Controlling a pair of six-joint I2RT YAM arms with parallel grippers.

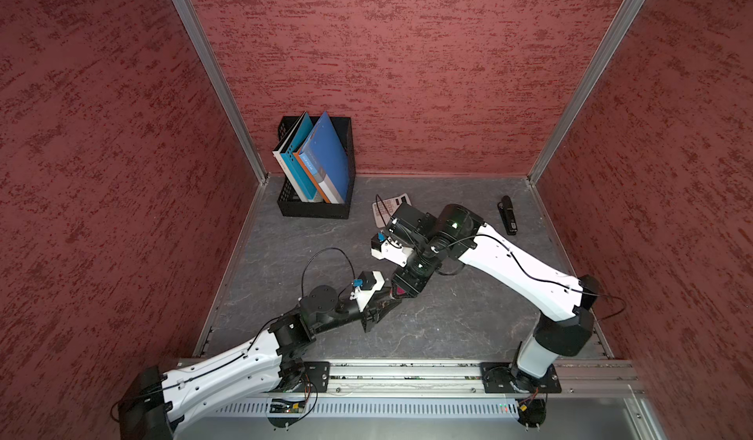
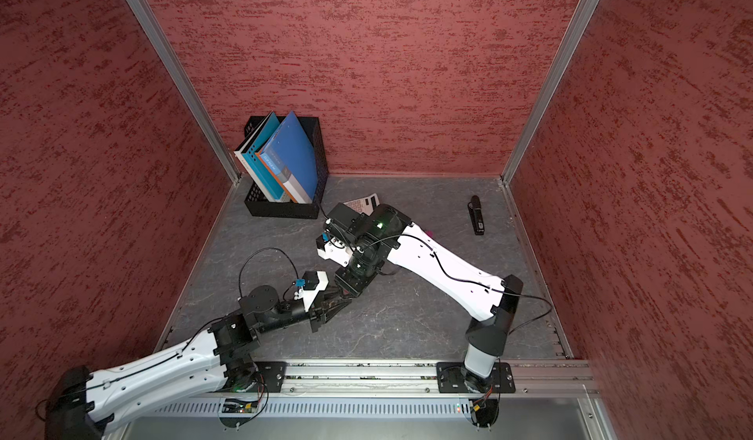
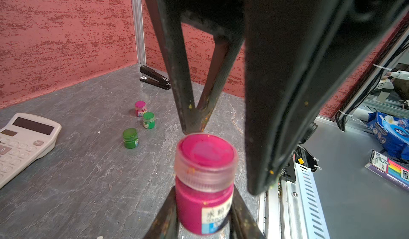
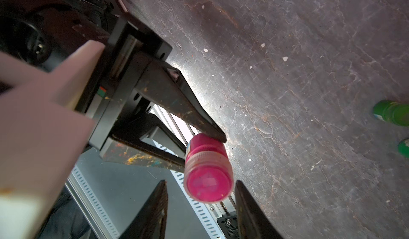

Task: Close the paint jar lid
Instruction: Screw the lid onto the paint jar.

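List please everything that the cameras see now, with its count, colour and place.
table: one, grey, floor of the cell
pink paint jar: one, pink, clear lid on, held in the middle
small jars: three, one pink, two green, together on the table
calculator: one, white, on the table
stapler: one, black, back right
file box: one, black, back left corner
books: several, mostly blue, leaning in the file box
left hand: one, black, shut on the pink paint jar
right hand: one, black, open, a finger on each side of the lid
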